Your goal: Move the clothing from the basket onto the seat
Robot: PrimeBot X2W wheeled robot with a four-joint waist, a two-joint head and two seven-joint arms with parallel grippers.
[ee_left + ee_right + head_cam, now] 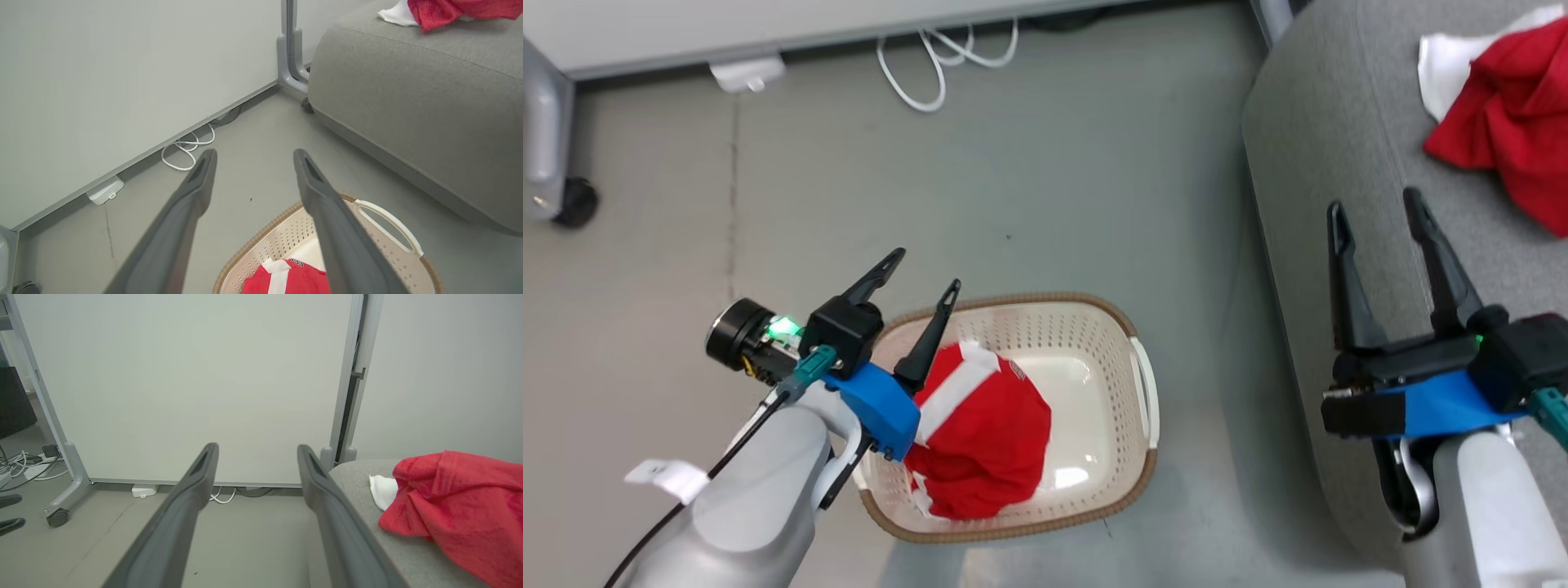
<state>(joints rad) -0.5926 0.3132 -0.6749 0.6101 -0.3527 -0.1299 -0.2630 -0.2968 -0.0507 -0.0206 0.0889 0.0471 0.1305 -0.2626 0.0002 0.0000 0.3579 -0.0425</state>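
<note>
Task half done: one garment (pixel 1515 139) on seat (pixel 1339 122), other garment (pixel 984 433) in basket (pixel 1094 343).
Left pincer (pixel 926 269) at basket's 10 o'clock, right pincer (pixel 1372 202) over seat; both spread, empty.

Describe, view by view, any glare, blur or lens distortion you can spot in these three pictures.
Head view: soft, even light; glare patches on the glossy floor of the basket; a green lamp glows on the left gripper. Left wrist view: its fingers blur toward the bottom edge, the seat is sharp. Right wrist view: the right gripper blurs likewise; the panel post leans outward, likely wide-angle distortion.
</note>
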